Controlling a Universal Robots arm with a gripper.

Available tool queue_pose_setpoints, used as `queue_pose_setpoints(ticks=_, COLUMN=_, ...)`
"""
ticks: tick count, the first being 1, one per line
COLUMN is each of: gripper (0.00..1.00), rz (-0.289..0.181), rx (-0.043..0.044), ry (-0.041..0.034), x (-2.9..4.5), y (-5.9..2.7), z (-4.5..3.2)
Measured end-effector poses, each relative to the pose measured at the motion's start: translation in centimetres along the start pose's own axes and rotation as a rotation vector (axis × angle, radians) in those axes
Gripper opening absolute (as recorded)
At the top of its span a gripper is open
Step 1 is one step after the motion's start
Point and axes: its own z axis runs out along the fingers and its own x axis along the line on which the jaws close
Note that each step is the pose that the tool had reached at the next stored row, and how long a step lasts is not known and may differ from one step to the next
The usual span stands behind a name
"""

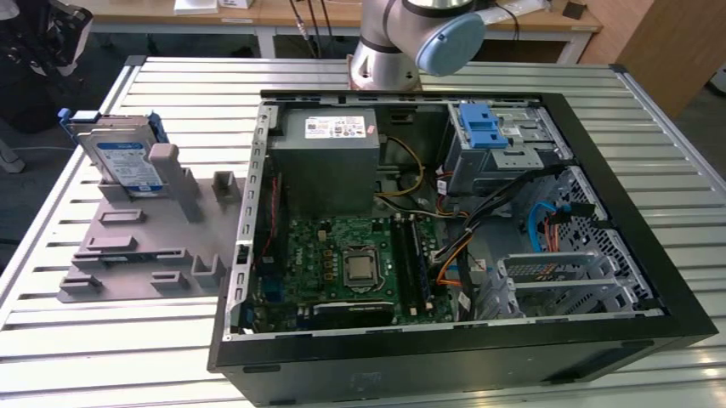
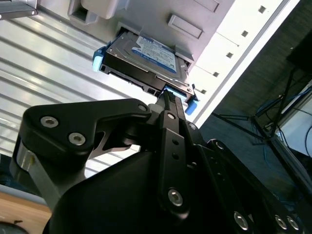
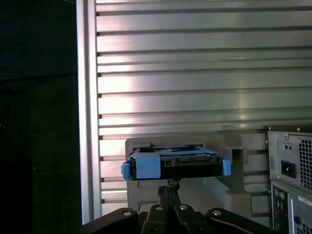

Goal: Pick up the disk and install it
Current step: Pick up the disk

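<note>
Nearest me, the open black case (image 1: 454, 361) is lying on the slatted table (image 1: 114, 357), its board (image 1: 340, 255) facing up. Farther in, the grey supply box (image 1: 329, 157) is sitting at twelve o'clock inside it, and the silver cage (image 1: 511, 153) with its blue latch (image 1: 482, 127) at one o'clock. At ten o'clock from the case in the exterior view, the disk (image 1: 122, 157) is standing on edge in a grey holder (image 1: 136, 246), not yet lifted. In both wrist views the gripper (image 3: 168, 189) is pointing at the disk's edge, clenched on nothing; whether it is touching, I cannot tell. Beyond the case, at twelve o'clock, the arm (image 1: 392, 42) is standing at the table's far edge.
</note>
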Motion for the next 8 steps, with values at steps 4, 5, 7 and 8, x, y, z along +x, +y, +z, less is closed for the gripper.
queue_pose_setpoints(ticks=4, gripper=0.11, rz=-0.060, rx=-0.0009, ry=0.0027, x=0.00, y=0.00, z=0.00)
queue_pose_setpoints(ticks=5, gripper=0.11, rz=-0.072, rx=-0.0011, ry=0.0032, x=0.00, y=0.00, z=0.00)
queue_pose_setpoints(ticks=7, gripper=0.11, rz=-0.094, rx=-0.0014, ry=0.0041, x=0.00, y=0.00, z=0.00)
queue_pose_setpoints(ticks=8, gripper=0.11, rz=-0.104, rx=-0.0016, ry=0.0046, x=0.00, y=0.00, z=0.00)
